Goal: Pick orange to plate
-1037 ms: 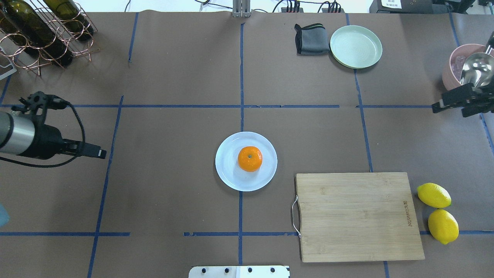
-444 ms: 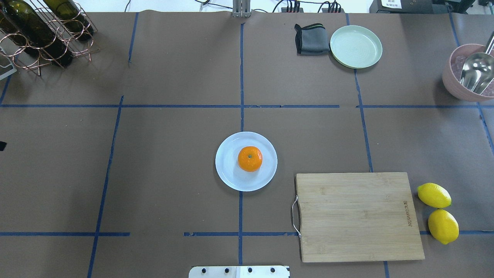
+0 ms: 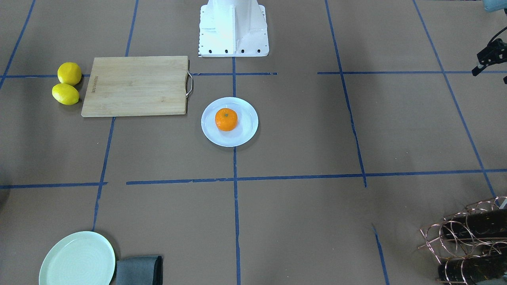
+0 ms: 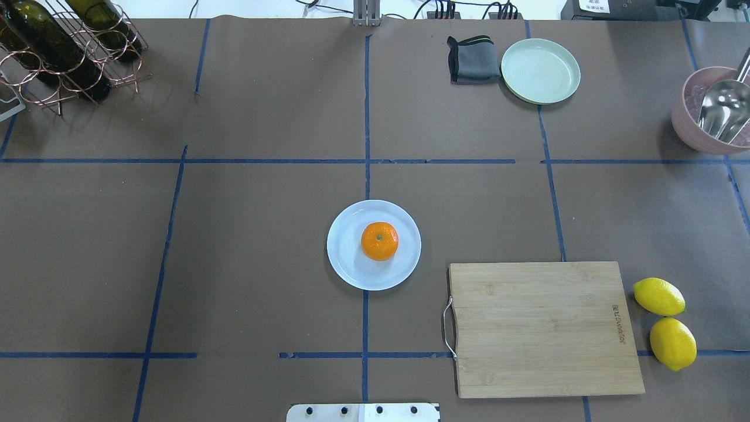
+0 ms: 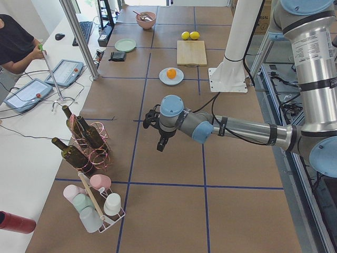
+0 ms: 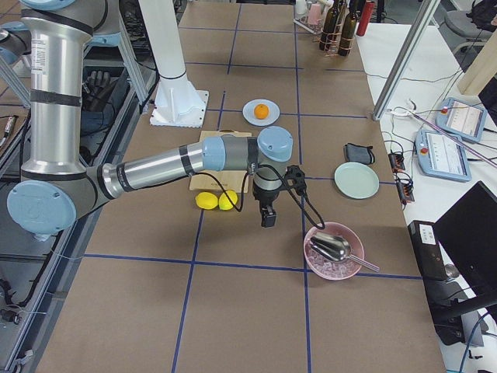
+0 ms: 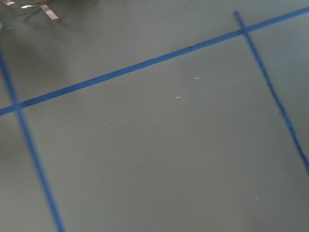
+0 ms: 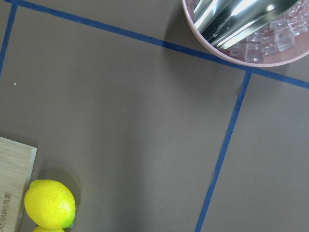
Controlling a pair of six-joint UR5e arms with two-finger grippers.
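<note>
The orange [image 4: 379, 241] rests stem-up on the glossy white plate [image 4: 348, 266] in the middle of the table; the front view shows the same orange [image 3: 226, 119] on the plate [image 3: 246, 133]. Nothing touches either. My left gripper [image 5: 160, 146] hangs far to the left of the plate over bare table, and only a black bit of that arm reaches the front view's right edge. My right gripper [image 6: 266, 219] hangs far to the right, between the lemons and the pink bowl. Both grippers are open. The wrist views show no fingers.
A wooden cutting board [image 4: 545, 328] lies right of the plate, with two lemons [image 4: 659, 296] beyond it. A pale green plate [image 4: 540, 70] and grey cloth [image 4: 471, 58] sit at the far side. A pink bowl with scoop [image 4: 712, 111] and a wine rack [image 4: 64, 47] occupy the far corners.
Both arms have pulled back out of the overhead view, the left one off its left edge and the right one off its right edge. Orange and plate have not moved.
</note>
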